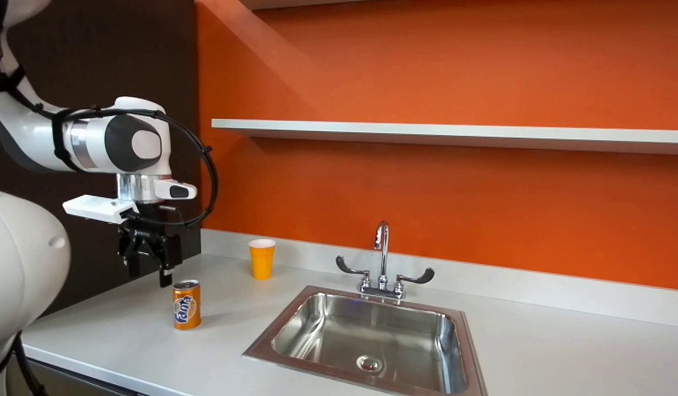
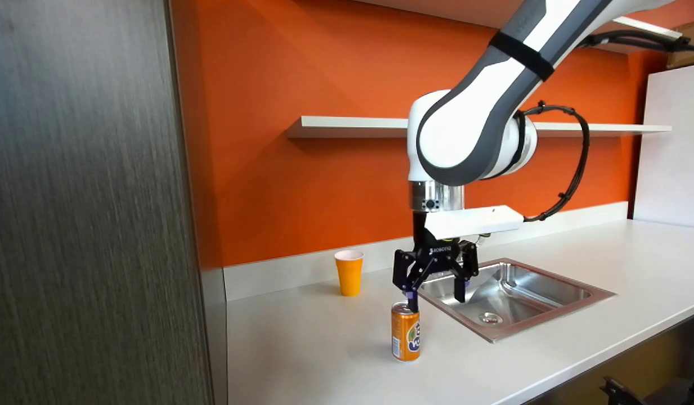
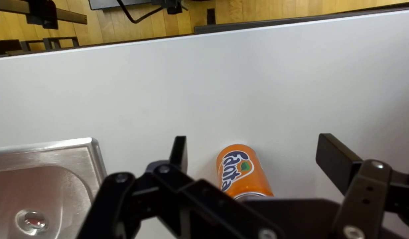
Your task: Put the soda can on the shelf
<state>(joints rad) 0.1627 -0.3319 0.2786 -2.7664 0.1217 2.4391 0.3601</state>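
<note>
In an exterior view, my arm (image 1: 47, 140) comes in from the left edge, and below it my claw (image 1: 149, 273) points straight down in the left part of the frame, released, its fingers spread well apart. Just to its right and lower in the frame, the orange soda can (image 1: 187, 308) stands upright on the surface (image 1: 564, 352), at lower left. Left of centre I have the yellow-orange cup (image 1: 262, 263), near the backsplash (image 1: 536, 283); then the sink (image 1: 467, 352) at lower centre, the faucet (image 1: 383, 253) behind it. The white shelf (image 1: 454, 131) runs to the right edge along the orange wall (image 1: 481, 209), higher than the can.

In an exterior view, the can (image 2: 402, 334) stands at lower centre, and the claw finger further left in the frame overlaps its top; I cannot tell whether they touch.

In my wrist view, the sink's corner sits at lower left, then a finger, then the can (image 3: 244, 172) at lower centre, its top partly hidden by the claw's dark linkage, then the opposite finger at right. In that picture the can shows between the fingers, nearer the left one.
</note>
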